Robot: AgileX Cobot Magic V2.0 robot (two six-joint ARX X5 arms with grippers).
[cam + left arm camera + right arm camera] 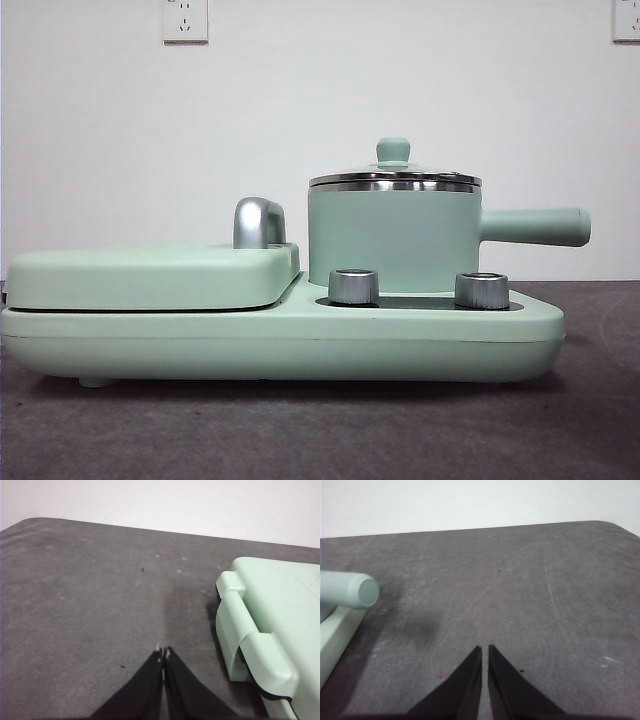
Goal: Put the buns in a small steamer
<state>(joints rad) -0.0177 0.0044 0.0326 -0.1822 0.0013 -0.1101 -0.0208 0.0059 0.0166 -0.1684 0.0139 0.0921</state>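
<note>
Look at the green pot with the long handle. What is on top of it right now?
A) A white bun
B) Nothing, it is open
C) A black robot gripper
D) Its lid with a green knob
D: in the front view the small steamer has its steel-rimmed lid shut on it, with the green knob on top; no bun or gripper is near it.

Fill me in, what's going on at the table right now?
Nothing is being handled at the moment. The left hand hangs shut over bare table beside the flat griddle cover. The right hand waits, jaws nearly together and empty, near the end of the steamer handle. The small steamer sits on the green cooker base with its lid on. No buns show in any view, so whether they are inside can't be told.
</note>
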